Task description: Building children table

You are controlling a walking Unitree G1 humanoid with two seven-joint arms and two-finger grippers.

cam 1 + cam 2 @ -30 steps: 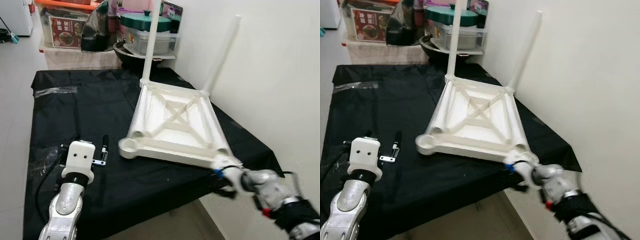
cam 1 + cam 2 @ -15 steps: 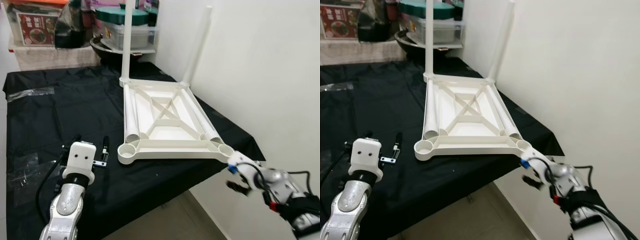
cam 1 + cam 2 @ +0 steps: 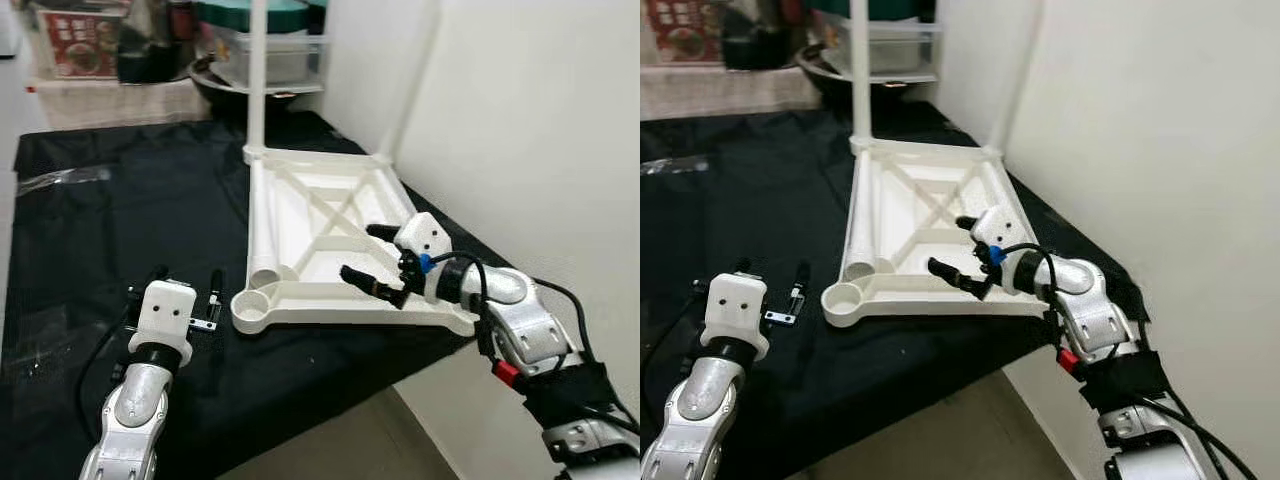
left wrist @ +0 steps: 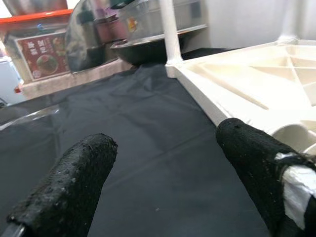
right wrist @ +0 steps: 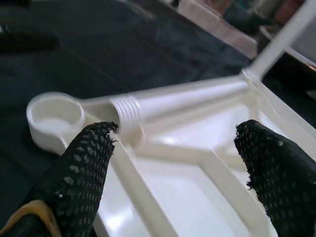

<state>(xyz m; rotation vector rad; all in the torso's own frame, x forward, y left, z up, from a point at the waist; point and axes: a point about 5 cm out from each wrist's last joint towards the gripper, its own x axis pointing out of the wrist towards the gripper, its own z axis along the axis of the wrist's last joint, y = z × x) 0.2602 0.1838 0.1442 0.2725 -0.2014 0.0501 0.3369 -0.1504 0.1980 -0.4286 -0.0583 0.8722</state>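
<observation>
White plastic children's table top point(image 3: 330, 225) lies upside down on the right part of the black-covered bench point(image 3: 110, 210), its ribbed underside up — two white tube legs point(image 3: 256, 70) stand upright in its far corners. A loose white leg with a threaded end point(image 5: 163, 103) lies inside the frame along the left edge, its open end next to the round empty socket point(image 3: 251, 306) at the near-left corner.

The right claw point(image 3: 375, 262) hovers over the near-right part of the underside, its black fingers point(image 5: 86, 163) spread wide and holding nothing, pointing left across the frame toward the loose leg.

The left claw point(image 3: 187, 290) sits low over the bench just left of the empty socket, fingers point(image 4: 74, 182) also wide apart with nothing between them.

Beyond the bench's far end stand a clear plastic storage box with a green lid point(image 3: 268, 45) and a dark wok point(image 3: 250, 95).
</observation>
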